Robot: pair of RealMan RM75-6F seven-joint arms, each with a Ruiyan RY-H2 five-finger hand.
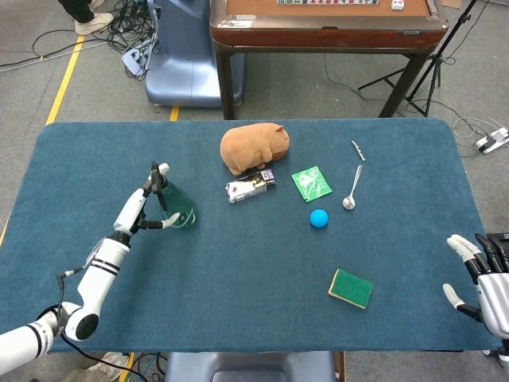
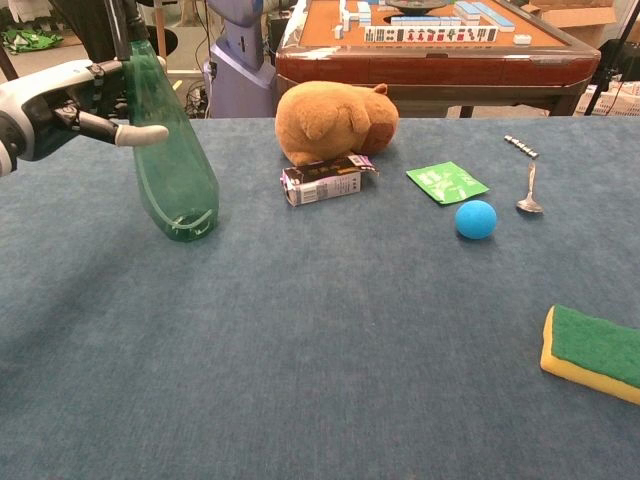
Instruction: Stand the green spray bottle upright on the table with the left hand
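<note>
Left robot hand (image 2: 75, 95) grips green spray bottle (image 2: 172, 150), tilted left, base on worktop (image 2: 330, 330). Right robot hand (image 1: 485, 282) spread, near right edge.

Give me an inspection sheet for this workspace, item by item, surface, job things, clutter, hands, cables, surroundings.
Surface: blue cloth table, flat.
Job's things: green spray bottle base on the table, leaning left, not fully upright.
Clutter: brown plush toy, small carton, green packet, blue ball, spoon, small metal piece, green and yellow sponge.
Hands: left hand holds the bottle's upper part; right hand at the table's right edge, fingers apart, holding nothing.
Cables: loose tangle on the floor beyond the table; thin wire by the left arm.
Surroundings: mahjong table, blue machine base, tripod legs.
</note>
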